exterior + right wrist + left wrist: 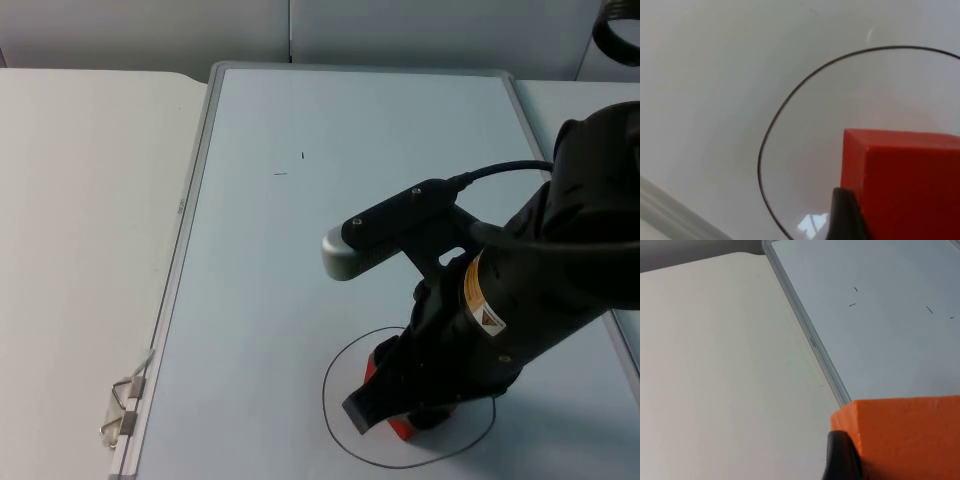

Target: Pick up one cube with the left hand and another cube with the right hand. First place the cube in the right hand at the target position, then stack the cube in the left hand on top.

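Left wrist view: left end effector (850, 460) grips an orange cube (905, 437) above the whiteboard (880, 340) edge. Top view: right end effector (385, 405) clamps a red cube (400, 428) inside the drawn circle (335, 415), near right on the desk (80, 250).

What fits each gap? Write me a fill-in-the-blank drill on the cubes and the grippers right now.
1. The right gripper holds a red cube inside the hand-drawn black ____ on the whiteboard.
2. The left gripper holds a cube coloured ____.
3. Two metal ____ grip the whiteboard's edge.

Missing: circle; orange; clips
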Robot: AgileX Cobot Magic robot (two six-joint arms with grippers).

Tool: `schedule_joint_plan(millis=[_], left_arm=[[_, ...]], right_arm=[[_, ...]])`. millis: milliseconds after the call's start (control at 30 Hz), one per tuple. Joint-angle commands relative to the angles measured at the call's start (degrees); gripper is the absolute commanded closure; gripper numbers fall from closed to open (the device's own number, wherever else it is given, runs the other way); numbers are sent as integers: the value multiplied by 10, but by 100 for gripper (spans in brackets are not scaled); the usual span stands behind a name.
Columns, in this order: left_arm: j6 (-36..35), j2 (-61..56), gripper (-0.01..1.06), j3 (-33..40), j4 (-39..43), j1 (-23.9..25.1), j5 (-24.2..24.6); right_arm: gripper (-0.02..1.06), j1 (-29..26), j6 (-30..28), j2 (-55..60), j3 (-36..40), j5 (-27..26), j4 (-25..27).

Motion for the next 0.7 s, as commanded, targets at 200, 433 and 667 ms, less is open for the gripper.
schedule_joint_plan(millis=[200, 433, 667], left_arm=[[-2, -3, 82, 4, -1, -3, -8], [-2, -3, 82, 4, -1, -3, -8], [-2, -3, 82, 4, -1, -3, -8]], right_arm=[[56, -3, 1, -1, 2, 11, 1], [-1, -3, -6, -41, 1, -9, -4], [0, -3, -13, -204, 1, -9, -4]])
